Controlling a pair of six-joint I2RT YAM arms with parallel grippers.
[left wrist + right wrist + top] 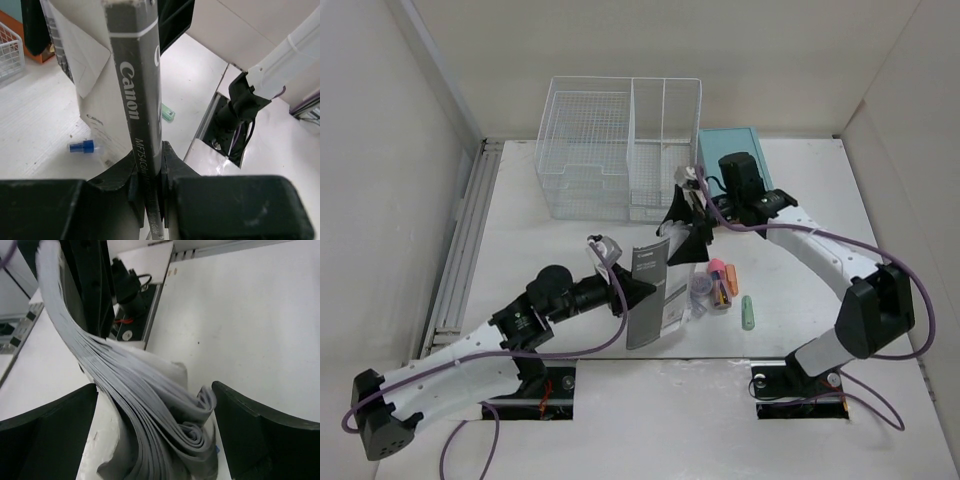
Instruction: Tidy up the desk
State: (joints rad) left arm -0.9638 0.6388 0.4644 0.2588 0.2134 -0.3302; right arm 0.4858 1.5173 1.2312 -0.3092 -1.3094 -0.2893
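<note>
The left hand [625, 290] is clamping the booklet [652, 292] by its spine at the middle of the tabletop [520, 240], and the booklet's long axis is running from the near edge towards the far edge. The right hand [688, 236] is standing open astride the booklet's far end, its pages curling between the fingers. That is putting it nearer the basket [620, 150] at the far edge.
</note>
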